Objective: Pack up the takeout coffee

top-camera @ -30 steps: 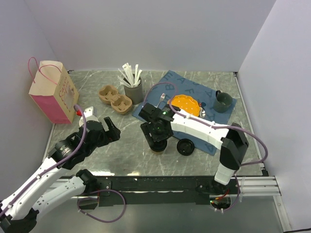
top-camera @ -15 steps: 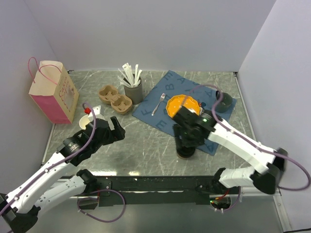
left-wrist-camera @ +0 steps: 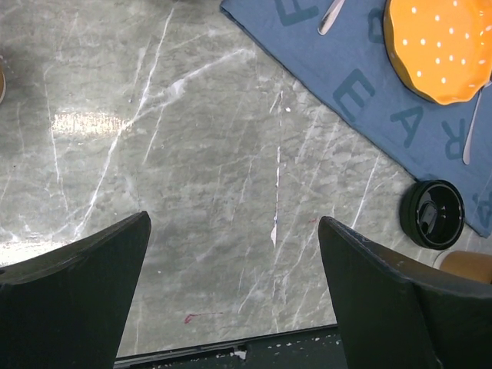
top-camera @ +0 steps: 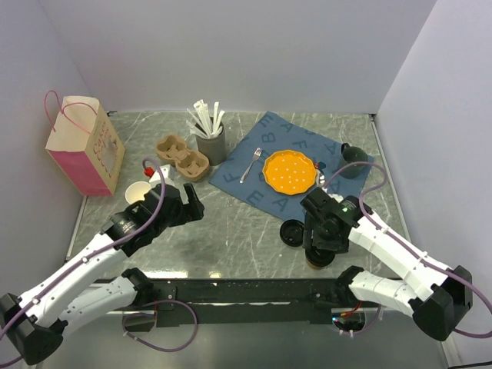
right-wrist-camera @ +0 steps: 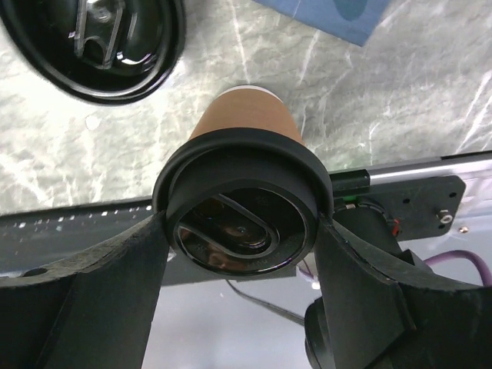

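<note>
My right gripper (right-wrist-camera: 240, 231) is clamped on the takeout coffee (right-wrist-camera: 243, 192), one finger against each side of its black sip lid. The cup sits right at the near edge of the marble table (top-camera: 231, 238), just beside the loose black lid (top-camera: 292, 232). I can't tell whether its base is clear of the stone. My left gripper (left-wrist-camera: 231, 261) is spread wide and holds nothing, hanging over bare marble to the left.

I reckon the job here is a clean carry to the pulp cup carrier (top-camera: 182, 156) or the paper bag (top-camera: 81, 146). So I want the cup upright and a firm but gentle squeeze, since a lid rim can pop off. The black rail is close behind me, so I go up first, then across. The open lane is mid-table, in front of the blue cloth (top-camera: 238, 181). That steers clear of the orange plate (top-camera: 290, 171), the stick holder (top-camera: 210, 142) and the lidless cup (top-camera: 138, 192).
</note>
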